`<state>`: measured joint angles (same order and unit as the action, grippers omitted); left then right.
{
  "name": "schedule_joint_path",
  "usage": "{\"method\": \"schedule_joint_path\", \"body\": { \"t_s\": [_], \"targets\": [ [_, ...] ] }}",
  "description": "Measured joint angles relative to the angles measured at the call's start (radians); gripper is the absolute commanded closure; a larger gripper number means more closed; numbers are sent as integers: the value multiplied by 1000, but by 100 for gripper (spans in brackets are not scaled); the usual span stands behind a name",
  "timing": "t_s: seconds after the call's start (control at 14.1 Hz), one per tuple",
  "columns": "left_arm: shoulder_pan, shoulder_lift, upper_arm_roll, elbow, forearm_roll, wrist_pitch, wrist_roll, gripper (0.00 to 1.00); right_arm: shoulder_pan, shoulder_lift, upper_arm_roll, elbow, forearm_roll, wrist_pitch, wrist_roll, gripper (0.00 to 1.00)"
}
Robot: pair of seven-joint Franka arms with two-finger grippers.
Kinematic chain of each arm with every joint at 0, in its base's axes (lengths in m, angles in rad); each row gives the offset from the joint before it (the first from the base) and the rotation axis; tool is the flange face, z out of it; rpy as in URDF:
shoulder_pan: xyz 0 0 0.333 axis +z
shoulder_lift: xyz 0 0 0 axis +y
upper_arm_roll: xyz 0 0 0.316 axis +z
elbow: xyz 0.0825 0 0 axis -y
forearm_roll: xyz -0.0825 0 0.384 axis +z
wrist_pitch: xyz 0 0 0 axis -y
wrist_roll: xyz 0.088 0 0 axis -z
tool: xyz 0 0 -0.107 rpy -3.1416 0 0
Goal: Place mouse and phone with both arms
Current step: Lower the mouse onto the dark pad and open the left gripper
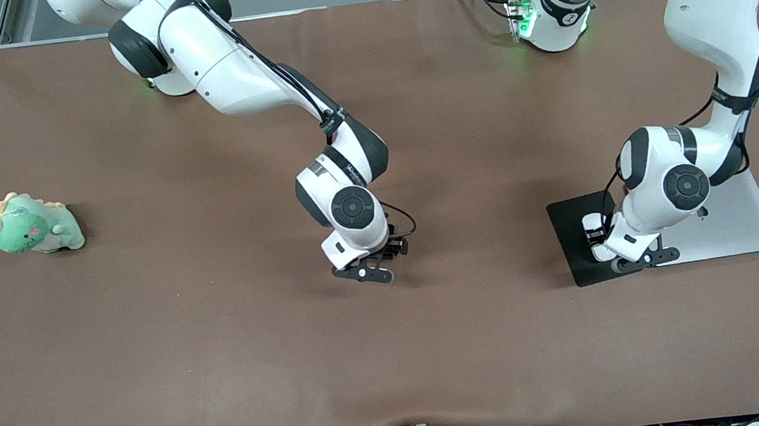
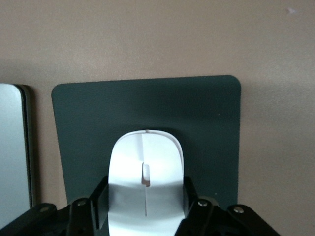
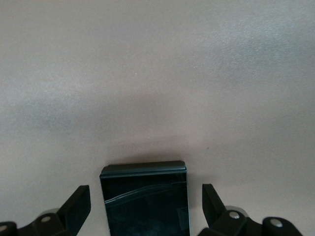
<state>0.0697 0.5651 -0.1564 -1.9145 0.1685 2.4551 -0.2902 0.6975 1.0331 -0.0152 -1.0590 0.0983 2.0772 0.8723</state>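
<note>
Over the dark pad, my left gripper pinched the mouse — it needed lowering flat; my right gripper stood spread around the phone.

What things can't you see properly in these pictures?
- Small white oval mouse: front view, the left claw hides most of it; left wrist view, its rear is cut off by the edge.
- Black glossy phone: front view, hidden under the right claw; right wrist view, partly cut off.
</note>
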Motion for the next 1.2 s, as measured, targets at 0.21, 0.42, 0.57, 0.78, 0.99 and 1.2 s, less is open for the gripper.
{"method": "schedule_joint_path", "body": {
  "t_s": [0.21,0.42,0.57,0.78,0.99,1.2],
  "targets": [
    [0,2,0,-6,0,15,10,61,4,4,0,0,0,0,-27,0],
    [0,5,0,-8,0,28,11,61,5,12,0,0,0,0,-44,0],
    [0,13,0,-9,0,46,11,60,6,19,0,0,0,0,-45,0],
    [1,23,1,-9,0,63,11,54,9,27,0,0,0,22,-44,0],
    [1,24,1,-8,0,68,12,0,9,37,0,0,0,64,-13,0],
    [1,18,0,7,0,72,12,0,9,42,0,1,0,73,1,41]
  ]
}}
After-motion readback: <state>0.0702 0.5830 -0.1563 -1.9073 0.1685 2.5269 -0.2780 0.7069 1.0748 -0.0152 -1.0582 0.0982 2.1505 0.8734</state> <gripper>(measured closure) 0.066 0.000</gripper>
